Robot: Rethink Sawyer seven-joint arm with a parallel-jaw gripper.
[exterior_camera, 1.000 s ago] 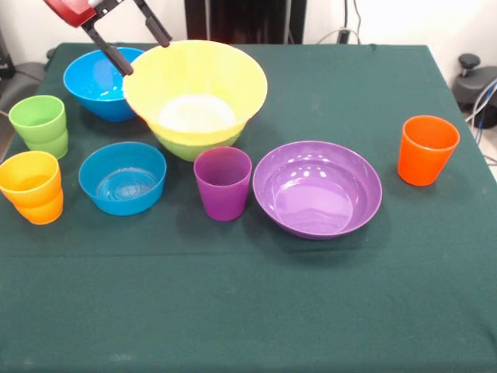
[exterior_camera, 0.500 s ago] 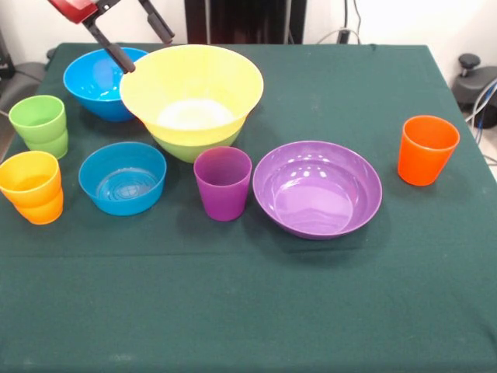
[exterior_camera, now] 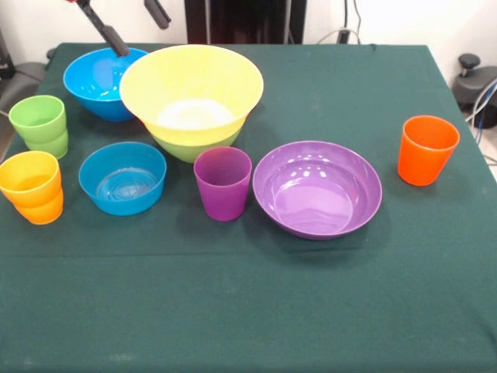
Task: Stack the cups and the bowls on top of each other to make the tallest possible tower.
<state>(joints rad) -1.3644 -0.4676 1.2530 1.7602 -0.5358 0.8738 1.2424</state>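
The large yellow bowl [exterior_camera: 191, 85] sits nested in the lime green bowl [exterior_camera: 190, 146] at the table's far left-centre. My gripper [exterior_camera: 141, 36] is open and empty, raised above the yellow bowl's far left rim and partly cut off by the top edge. A big blue bowl [exterior_camera: 97, 81] stands behind and to the left. A smaller blue bowl [exterior_camera: 123, 177], a purple cup [exterior_camera: 223, 183] and a purple bowl [exterior_camera: 317, 189] stand in a row in the middle. An orange cup [exterior_camera: 426, 149] stands at the right. No light blue cup shows.
A green cup [exterior_camera: 39, 124] stands at the left edge. In front of it a yellow-orange cup [exterior_camera: 29, 177] stands. The green tablecloth [exterior_camera: 248, 311] covers the table. The robot's dark pedestal [exterior_camera: 245, 19] stands at the far side.
My gripper has let go of the yellow bowl's rim and risen up and away. The yellow bowl has settled level in the lime green bowl.
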